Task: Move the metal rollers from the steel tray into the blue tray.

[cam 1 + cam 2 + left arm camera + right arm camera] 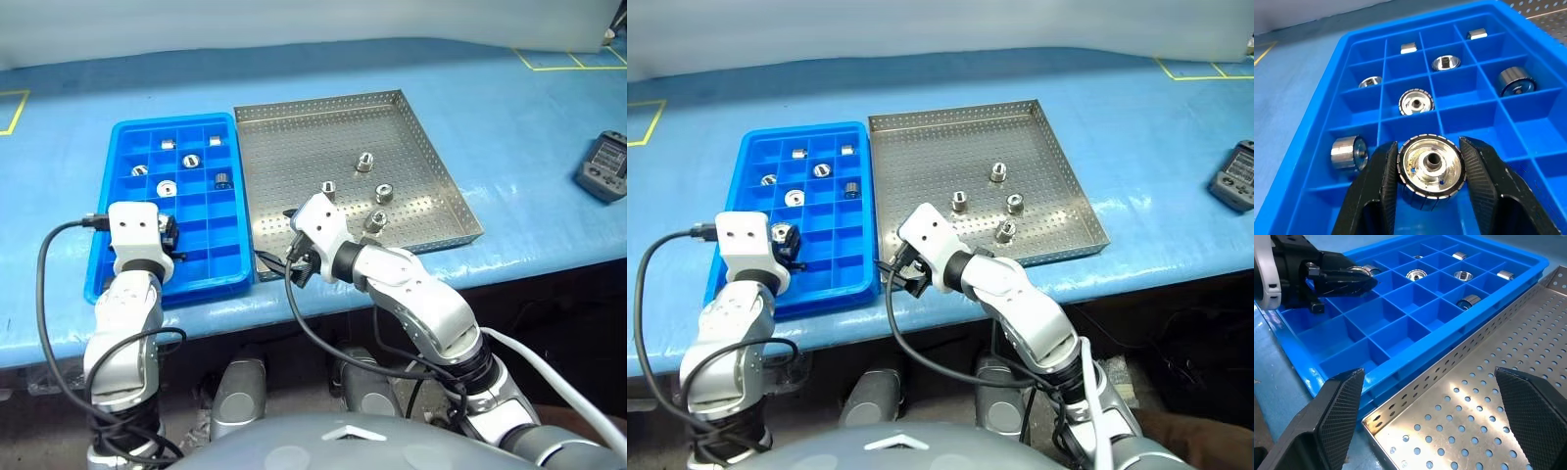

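- Metal rollers in the steel tray [294, 137]: four counted, all standing apart from one another on the perforated floor in the half nearer the robot. One [364, 162] sits farthest back, one [329, 189] toward the blue tray side, one [383, 194] toward the right rim, one [374, 221] nearest the front rim.
- Metal rollers in the blue tray [127, 137]: seven counted lying loose in separate compartments, six in the rear half of the grid and one in the front half at the left side. Two small pieces [168, 143] and [215, 141] lie in the back rows; the others are at [191, 160], [140, 169], [168, 187] and [222, 179].
- An eighth roller [1431, 171] is clamped between the two black fingers [1376, 191] of the left hand [1431, 172], bore facing the wrist camera, held over the compartments at the tray's near left part. The left hand is therefore grasping a roller.
- Right hand [1432, 396]: fingers [1337, 406] spread wide, nothing between them. It hangs over the near corner of the steel tray, just beside the blue tray's long wall.
- The two trays lie side by side on the blue tabletop [490, 88], long edges almost touching, blue tray to the robot's left.
- Obstructions: the right forearm crosses the steel tray's front left corner; the left wrist block covers part of the blue tray's front rows.
- Other items: one dark grey handheld device [602, 166] on the tabletop well to the right of the steel tray; yellow tape lines [573, 61] at the far corners.
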Motion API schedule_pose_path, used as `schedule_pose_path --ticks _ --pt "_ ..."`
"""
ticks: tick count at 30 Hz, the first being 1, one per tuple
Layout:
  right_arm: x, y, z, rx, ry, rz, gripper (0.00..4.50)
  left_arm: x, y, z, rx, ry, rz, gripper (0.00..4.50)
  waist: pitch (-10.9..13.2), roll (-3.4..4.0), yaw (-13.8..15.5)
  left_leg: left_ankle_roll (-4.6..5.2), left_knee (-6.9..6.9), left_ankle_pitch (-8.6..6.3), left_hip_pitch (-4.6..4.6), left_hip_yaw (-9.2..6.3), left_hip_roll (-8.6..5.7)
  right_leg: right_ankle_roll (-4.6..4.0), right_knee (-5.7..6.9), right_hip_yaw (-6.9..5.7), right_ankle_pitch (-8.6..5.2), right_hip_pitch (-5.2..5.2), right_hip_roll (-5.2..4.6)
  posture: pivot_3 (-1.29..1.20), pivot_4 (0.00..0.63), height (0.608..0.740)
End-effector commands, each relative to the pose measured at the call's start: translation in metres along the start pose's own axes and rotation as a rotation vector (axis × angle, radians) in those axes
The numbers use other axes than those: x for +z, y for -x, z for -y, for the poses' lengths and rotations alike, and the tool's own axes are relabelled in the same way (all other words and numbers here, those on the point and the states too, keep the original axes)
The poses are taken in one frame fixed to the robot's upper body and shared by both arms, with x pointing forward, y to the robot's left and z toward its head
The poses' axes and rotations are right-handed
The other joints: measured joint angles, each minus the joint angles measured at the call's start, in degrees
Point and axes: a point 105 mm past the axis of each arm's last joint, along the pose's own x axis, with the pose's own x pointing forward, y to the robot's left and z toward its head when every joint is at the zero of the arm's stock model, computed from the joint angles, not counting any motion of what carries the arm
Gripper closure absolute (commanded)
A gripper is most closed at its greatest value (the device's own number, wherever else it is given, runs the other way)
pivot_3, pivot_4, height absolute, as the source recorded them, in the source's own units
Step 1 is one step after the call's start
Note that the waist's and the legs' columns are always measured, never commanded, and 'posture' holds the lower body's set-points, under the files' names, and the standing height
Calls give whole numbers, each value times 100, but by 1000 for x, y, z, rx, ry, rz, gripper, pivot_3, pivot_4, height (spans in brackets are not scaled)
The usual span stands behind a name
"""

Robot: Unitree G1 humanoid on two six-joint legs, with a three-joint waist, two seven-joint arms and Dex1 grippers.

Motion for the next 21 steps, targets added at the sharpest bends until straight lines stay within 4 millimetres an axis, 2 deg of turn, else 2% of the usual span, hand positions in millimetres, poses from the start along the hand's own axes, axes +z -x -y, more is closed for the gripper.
schedule_pose_path --ticks 1,5,7,10,13,14,17,21 --pt "8 1 -1 0 12 39 0 8 6 -6 38 4 32 2812 0 0 5 0 0 0 0 -2 0 0 0 -2 0 0 0 152 150 740" --pt "5 3 1 -13 0 30 0 2 4 -5 35 6 9 2812 0 0 9 -1 0 0 -1 -3 0 -1 -1 -4 -1 0 -1 136 150 740" --pt "3 4 3 -27 -5 26 0 1 3 -3 24 17 3 2089 0 0 7 -2 0 -1 -3 -2 -1 -1 -1 -3 -1 -2 -3 130 150 740" --pt "2 6 4 -41 -9 22 0 5 0 4 -9 25 13 1246 0 0 2 -3 -1 -2 -5 -2 -1 -1 -2 -4 -1 -3 -2 112 150 740" --pt "1 8 6 -59 -14 21 0 22 -6 17 -69 18 71 212 0 0 1 -3 0 -2 -6 -2 0 -1 -2 -5 -1 -4 -2 91 150 740" --pt "1 9 7 -67 -15 22 0 31 -9 26 -114 25 97 8 0 0 2 -3 1 -2 -7 -3 -1 -1 -2 -6 -1 -3 -2 85 150 740" --pt "1 11 9 -83 -16 25 0 45 -14 43 -213 25 138 8 0 0 -26 -3 10 -2 -11 -3 -1 -1 -2 -6 -1 -4 -2 74 150 740" --pt "1 19 17 -143 -15 27 0 68 -28 83 -408 -21 184 8 0 0 -36 -4 8 -2 -12 0 -2 -1 -1 -6 -1 -6 -3 13 150 740"
